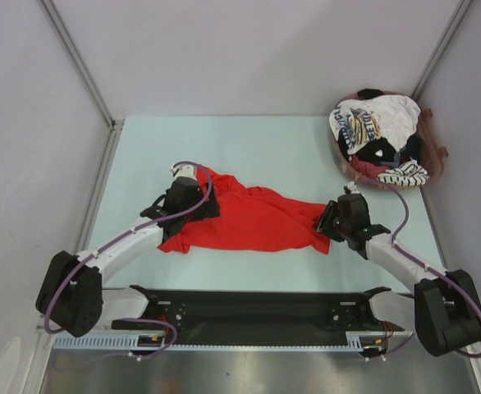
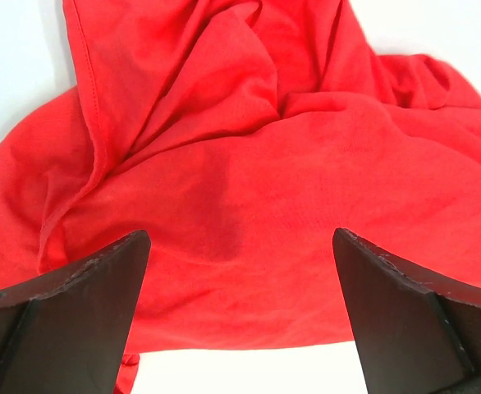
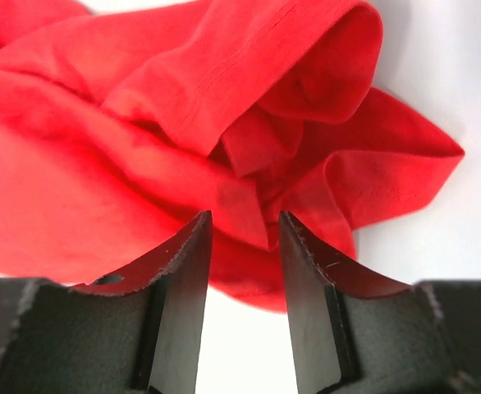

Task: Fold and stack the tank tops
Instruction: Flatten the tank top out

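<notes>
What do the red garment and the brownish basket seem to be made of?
Large red tank top: thin matte knit cloth, perhaps cotton; soft folds, stitched hem. Brownish round basket: maybe soft fabric, as its rim looks slack; too small to be sure.

A tank top (image 1: pixel 253 220) lies on the table (image 1: pixel 306 148), reaching from under the left gripper (image 2: pixel 240 246) to the right gripper (image 3: pixel 245 226). Well behind the right gripper, a basket (image 1: pixel 436 164) holds more tank tops (image 1: pixel 380 123).

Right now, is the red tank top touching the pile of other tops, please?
Apart; the top view shows table between the red tank top and pile.
</notes>
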Robot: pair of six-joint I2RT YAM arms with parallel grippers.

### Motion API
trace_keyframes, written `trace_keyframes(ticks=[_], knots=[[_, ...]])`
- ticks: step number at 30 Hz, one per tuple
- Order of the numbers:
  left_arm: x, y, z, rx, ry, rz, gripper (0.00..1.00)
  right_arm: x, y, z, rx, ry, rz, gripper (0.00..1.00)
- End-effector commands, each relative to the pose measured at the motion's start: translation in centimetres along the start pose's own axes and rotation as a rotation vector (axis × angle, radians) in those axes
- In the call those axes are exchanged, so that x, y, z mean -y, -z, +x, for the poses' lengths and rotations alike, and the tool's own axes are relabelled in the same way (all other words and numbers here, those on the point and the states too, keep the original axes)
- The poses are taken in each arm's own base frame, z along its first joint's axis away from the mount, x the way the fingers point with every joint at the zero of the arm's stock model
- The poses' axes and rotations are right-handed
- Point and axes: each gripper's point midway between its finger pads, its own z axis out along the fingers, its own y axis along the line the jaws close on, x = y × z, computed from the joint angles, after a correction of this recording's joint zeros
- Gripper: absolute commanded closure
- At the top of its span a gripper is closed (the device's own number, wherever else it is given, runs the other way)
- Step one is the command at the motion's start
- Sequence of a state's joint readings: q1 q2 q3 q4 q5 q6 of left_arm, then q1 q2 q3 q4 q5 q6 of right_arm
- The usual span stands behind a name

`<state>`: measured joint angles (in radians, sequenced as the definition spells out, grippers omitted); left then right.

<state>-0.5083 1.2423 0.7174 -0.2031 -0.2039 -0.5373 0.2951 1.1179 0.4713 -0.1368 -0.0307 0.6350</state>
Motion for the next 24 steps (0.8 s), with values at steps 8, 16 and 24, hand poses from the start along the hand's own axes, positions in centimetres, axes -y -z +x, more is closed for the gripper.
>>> trace_keyframes(ticks=[8, 16, 24], knots=[[-1.9, -0.4, -1.3, 0.021, 0.075, 0.023, 0.00, -1.1, -1.3, -1.4, 0.018, 0.020, 0.004, 1.00], [-2.0, 1.0, -3.1, 0.079, -0.010, -0.041, 0.00, -1.5, 2.4, -7.4, 0.153, 0.071, 0.088, 1.00], [7.9, 2.9, -4.2, 0.120, -0.210, 0.262, 0.00, -1.6, 4.5, -7.7, 0.117, 0.039, 0.042, 0.99]])
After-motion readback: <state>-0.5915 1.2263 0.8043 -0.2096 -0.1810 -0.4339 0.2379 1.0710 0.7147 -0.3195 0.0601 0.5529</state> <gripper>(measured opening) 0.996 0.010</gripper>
